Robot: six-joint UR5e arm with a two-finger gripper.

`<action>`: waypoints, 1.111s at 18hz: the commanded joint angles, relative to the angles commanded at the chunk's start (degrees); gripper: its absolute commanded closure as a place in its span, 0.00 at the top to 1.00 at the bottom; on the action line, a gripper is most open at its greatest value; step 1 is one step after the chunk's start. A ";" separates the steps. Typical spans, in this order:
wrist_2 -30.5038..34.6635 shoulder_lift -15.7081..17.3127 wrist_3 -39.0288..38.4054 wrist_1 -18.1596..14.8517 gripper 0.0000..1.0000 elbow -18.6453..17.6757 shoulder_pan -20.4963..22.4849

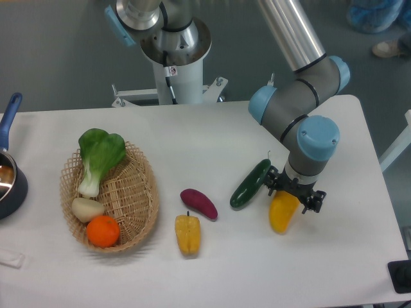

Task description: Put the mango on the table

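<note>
The mango (pixel 281 213) is a smooth yellow-orange oval fruit at the right of the white table (pixel 212 135). My gripper (pixel 295 192) points down over the mango's upper end, with its dark fingers at either side of it. The mango lies flat on the tabletop. I cannot tell whether the fingers still press on it.
A green cucumber (pixel 250 183) lies just left of the gripper. A purple sweet potato (pixel 198 203) and a yellow pepper (pixel 187 233) lie at the middle. A wicker basket (pixel 138 192) at the left holds bok choy, a pale root and an orange. A pot (pixel 9 183) sits at the left edge.
</note>
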 joint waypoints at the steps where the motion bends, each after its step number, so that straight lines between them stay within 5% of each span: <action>1: 0.09 0.97 0.09 0.00 1.00 -0.26 0.09; 6: 0.70 5.10 0.96 -0.88 1.00 -0.44 2.11; 12: 0.62 7.82 13.43 -3.60 1.00 -1.14 6.68; 20: 0.53 9.06 18.90 -6.15 1.00 -1.14 10.63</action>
